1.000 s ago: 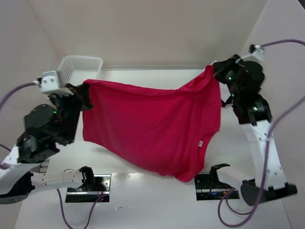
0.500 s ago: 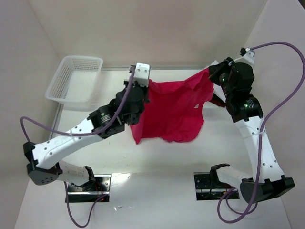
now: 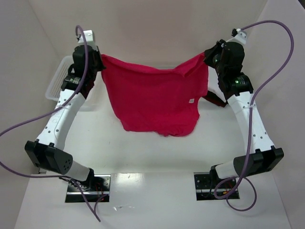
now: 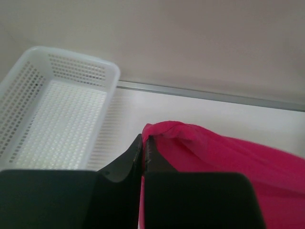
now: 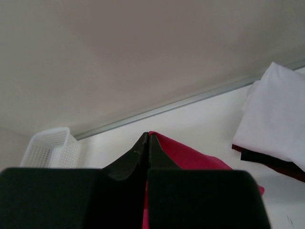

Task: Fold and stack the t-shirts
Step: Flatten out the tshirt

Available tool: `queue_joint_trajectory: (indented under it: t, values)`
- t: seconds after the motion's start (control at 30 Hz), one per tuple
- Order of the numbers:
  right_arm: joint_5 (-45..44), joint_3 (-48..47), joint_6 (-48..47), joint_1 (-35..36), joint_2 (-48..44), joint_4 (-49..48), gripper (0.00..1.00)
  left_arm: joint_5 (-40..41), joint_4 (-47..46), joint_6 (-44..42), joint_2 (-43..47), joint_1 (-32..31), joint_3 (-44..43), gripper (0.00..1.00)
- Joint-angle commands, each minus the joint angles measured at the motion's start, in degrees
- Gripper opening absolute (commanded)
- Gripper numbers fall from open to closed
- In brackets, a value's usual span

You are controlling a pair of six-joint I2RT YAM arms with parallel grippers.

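The red t-shirt [image 3: 155, 102] hangs spread above the far tabletop [image 3: 143, 152], its top corners pinched by the left hand [image 3: 98, 61] and the right hand [image 3: 206, 57]. This looks like the spreading step. Next it needs lowering flat, clear of the white t-shirt [image 5: 276, 105]. Half a second ago the left hand was mid-table with the cloth bunched; now it is out over the basket [image 4: 57, 109].

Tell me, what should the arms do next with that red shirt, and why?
Probably lower it flat onto the table. The red shirt hangs spread and unfolded, its top edge pinched by the left gripper and right gripper.
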State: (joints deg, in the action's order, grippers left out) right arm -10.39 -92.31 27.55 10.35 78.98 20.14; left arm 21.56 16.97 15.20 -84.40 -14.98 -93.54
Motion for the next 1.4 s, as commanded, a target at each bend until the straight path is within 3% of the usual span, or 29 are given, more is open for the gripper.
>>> queue_joint_trajectory:
  t: [0.0, 0.2, 0.4, 0.53, 0.7, 0.97, 1.13, 1.3, 1.37]
  values:
    - [-2.53, -6.65, -1.62, -0.33, 0.21, -3.0, 0.0, -8.81, -1.77, -1.57, 3.36, 5.04, -3.58, 0.0]
    - [-2.53, -6.66, -2.67, -0.33, -8.04, -1.86, 0.0, -10.58, 0.25, -2.72, 10.04, 5.67, -1.82, 0.0]
    - [0.89, -6.65, -3.2, -0.33, -21.74, 4.2, 0.0, -13.12, 5.87, -2.72, 26.55, 4.44, 2.74, 0.0]
    - [4.94, -11.99, -2.59, -0.33, -29.39, 10.33, 0.0, -15.23, 10.43, -1.49, 37.26, 4.44, 3.8, 0.0]
    - [7.58, -20.43, -1.54, -0.33, -31.26, 13.52, 0.0, -13.31, 14.13, -1.49, 42.03, 4.44, -2.07, 0.0]
    - [6.0, -28.26, -1.01, -0.33, -26.96, 16.5, 0.0, -7.68, 13.27, -1.49, 44.41, 3.91, -1.65, 0.0]
    - [2.92, -17.22, -1.01, -0.33, -25.11, 14.58, 0.0, -7.05, 8.88, -0.27, 40.89, 3.91, 4.67, 0.0]
    - [4.05, 8.76, 1.79, -0.33, -25.1, 4.06, 0.0, -11.62, 0.72, 2.72, 37.39, 3.91, 20.19, 0.0]
    - [4.76, 14.41, 3.47, -0.33, -24.49, 1.14, 0.0, -11.63, -1.67, 4.57, 36.77, 3.91, 24.78, 0.0]
